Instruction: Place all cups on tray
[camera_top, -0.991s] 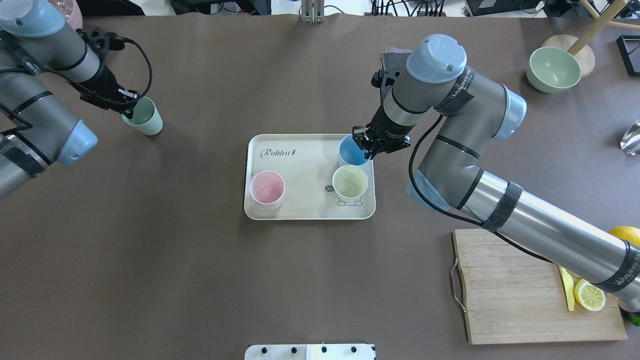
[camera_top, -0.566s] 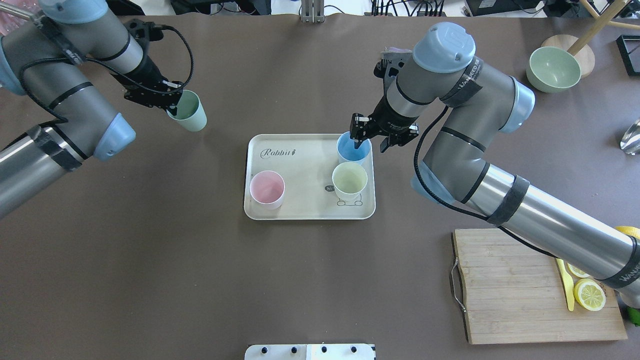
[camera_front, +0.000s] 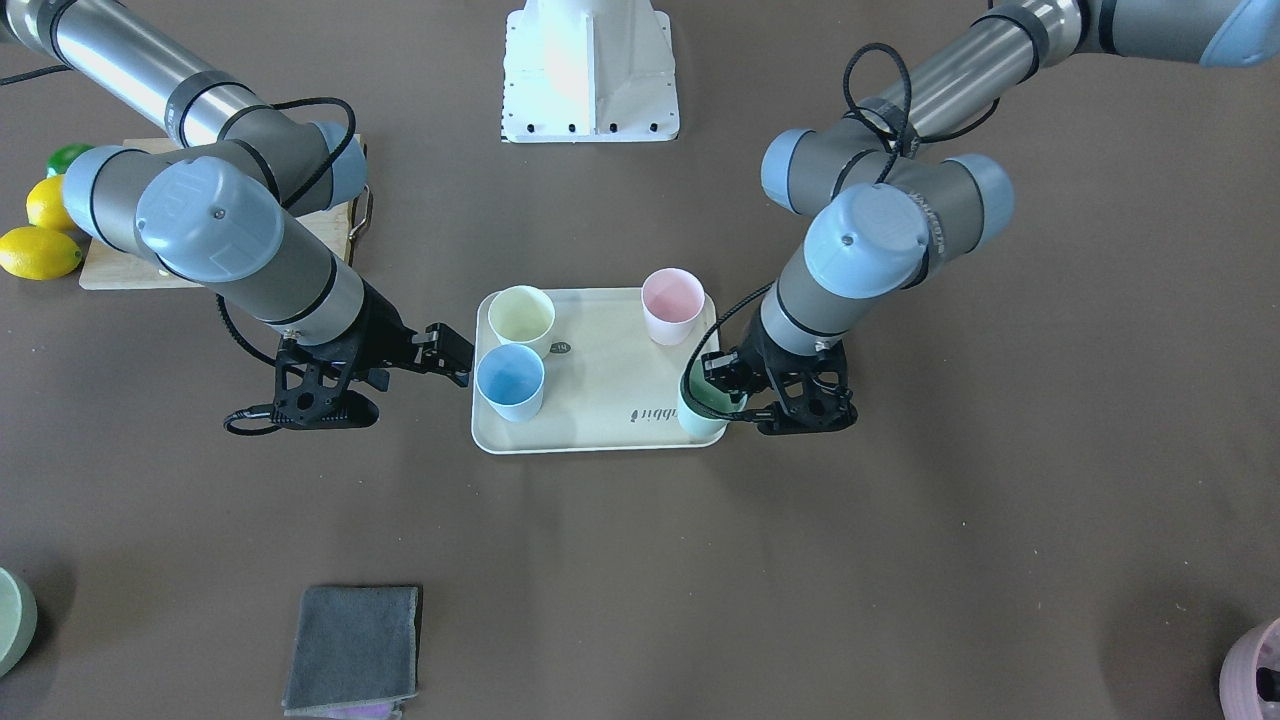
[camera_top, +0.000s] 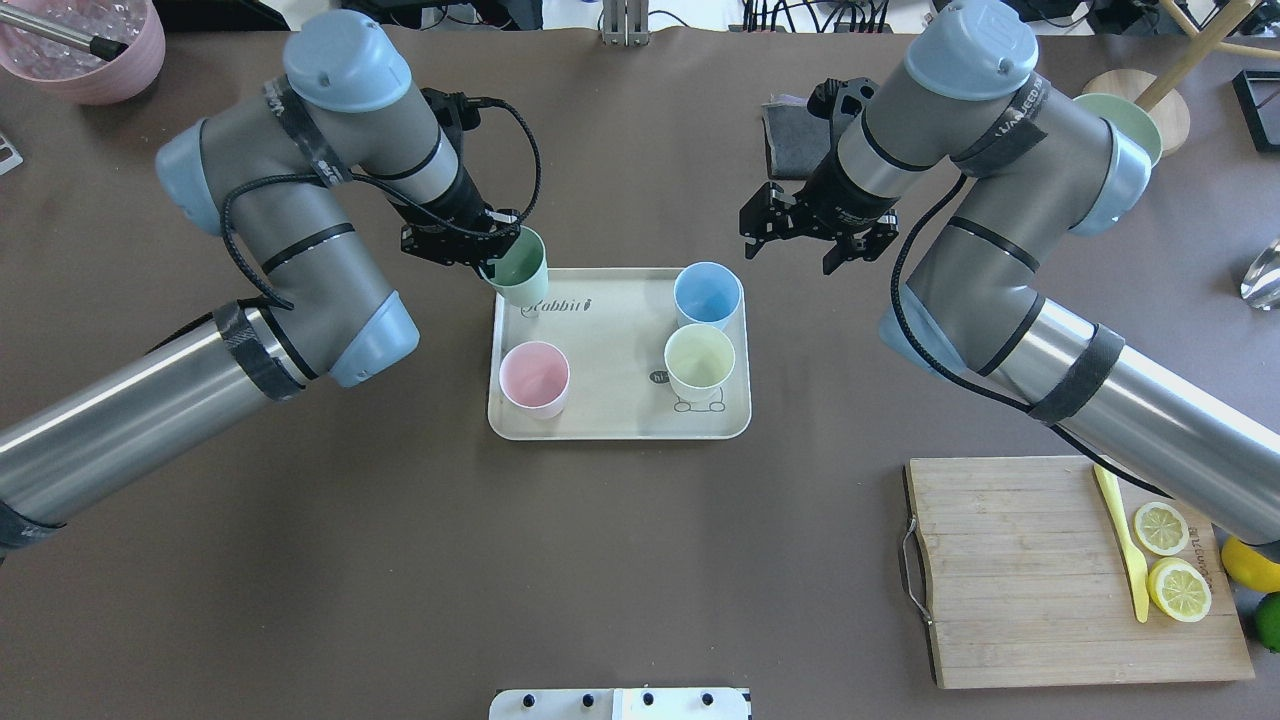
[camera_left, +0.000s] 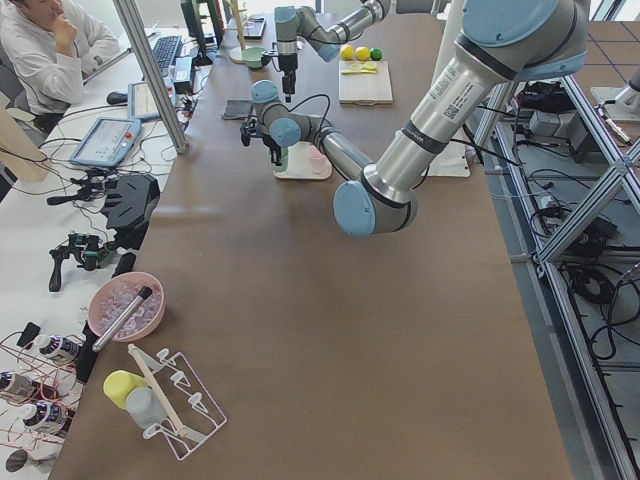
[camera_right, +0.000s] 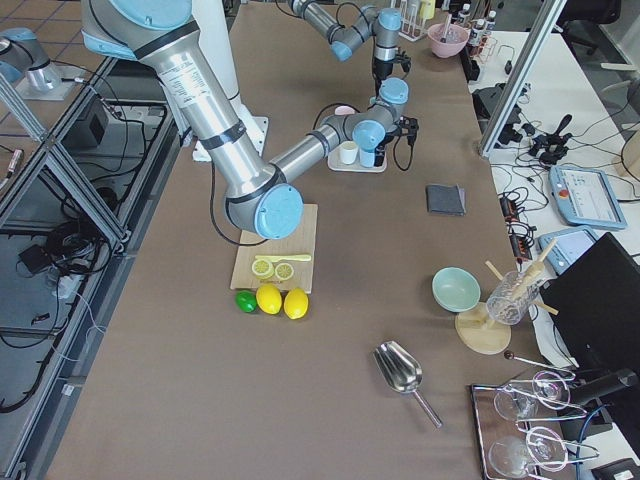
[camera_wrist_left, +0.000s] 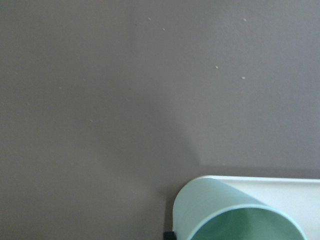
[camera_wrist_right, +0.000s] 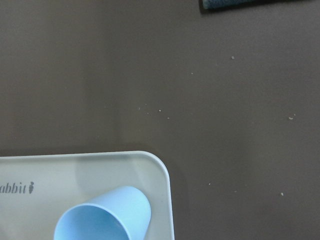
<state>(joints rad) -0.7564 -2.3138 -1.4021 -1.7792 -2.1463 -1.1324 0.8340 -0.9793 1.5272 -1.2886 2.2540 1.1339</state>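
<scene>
Two robot arms reach over a brown worktop (camera_top: 640, 560) toward a cream tray (camera_top: 610, 428) with "Rabbit" script, seen from above.

Nearest to me, on the tray's near half, the pink cup (camera_top: 534, 377) stands upright, on my side of the left claw (camera_top: 497, 262) and well clear of it. The pale yellow cup (camera_top: 700, 362) stands upright too, on my side of the right claw (camera_top: 800, 248).

Beyond the yellow one, close against it, the light blue cup (camera_top: 708, 295) stands upright in the tray's far corner. It is near the right claw, on its inner side. That claw is spread wide and holds nothing, hanging over bare worktop just past the tray's rim.

Farthest, the left claw pinches the rim of the mint green cup (camera_top: 520, 270). The cup hangs tilted at the tray's other far corner, over the script. I cannot tell whether its base touches the tray.

My reading: three of four cups are placed. What is left is the last cup, to be set down inside the rim and released.
</scene>
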